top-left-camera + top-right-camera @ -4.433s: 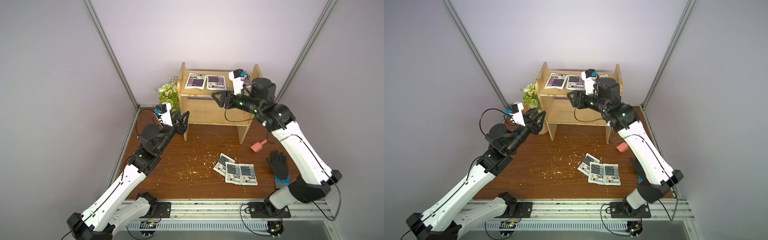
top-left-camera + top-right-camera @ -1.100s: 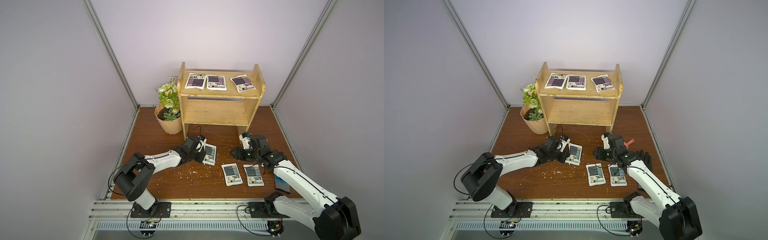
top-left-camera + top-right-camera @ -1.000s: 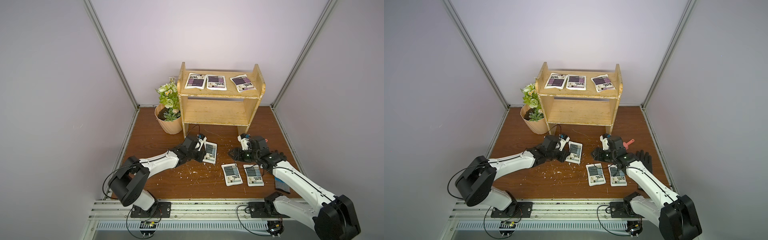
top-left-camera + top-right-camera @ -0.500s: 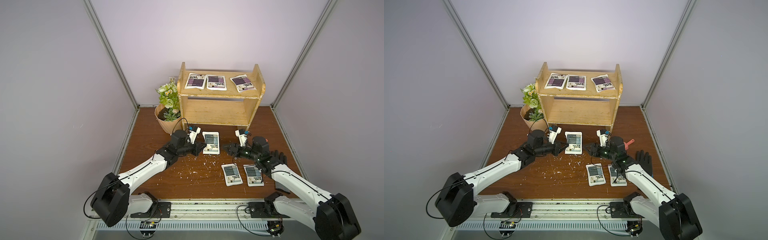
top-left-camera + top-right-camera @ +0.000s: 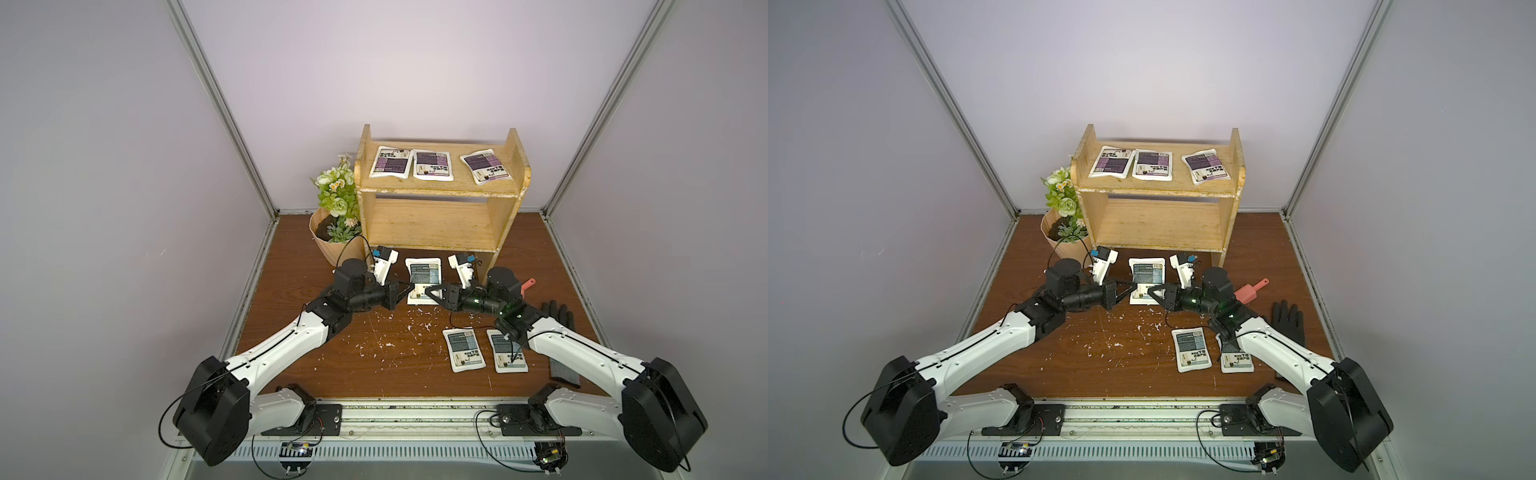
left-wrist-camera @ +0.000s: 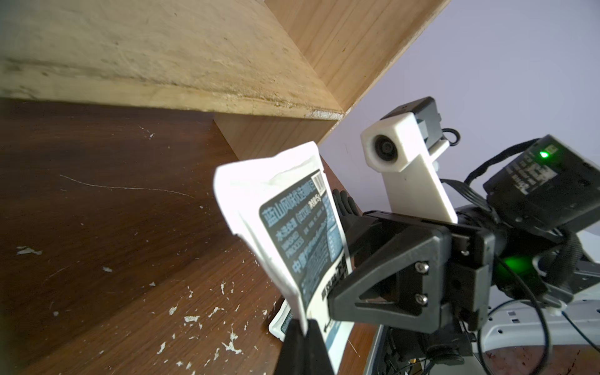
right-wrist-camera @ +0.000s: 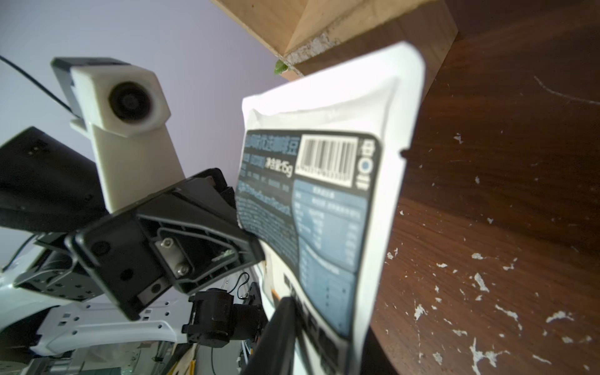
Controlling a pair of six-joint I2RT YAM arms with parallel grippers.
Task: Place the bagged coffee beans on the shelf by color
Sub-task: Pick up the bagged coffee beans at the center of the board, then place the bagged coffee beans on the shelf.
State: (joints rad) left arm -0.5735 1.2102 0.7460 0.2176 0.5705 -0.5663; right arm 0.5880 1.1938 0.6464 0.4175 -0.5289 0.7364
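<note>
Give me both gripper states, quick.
Left gripper: shut on the grey-blue coffee pouch.
Right gripper: at the same pouch; cannot tell whether it grips.

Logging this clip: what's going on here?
Both arms meet at one grey-blue pouch held up in front of the shelf. The left gripper is shut on one edge; the right gripper has its fingers at the opposite edge, grip unclear. Three purple pouches lie on its top board; two grey-blue pouches on the table.
</note>
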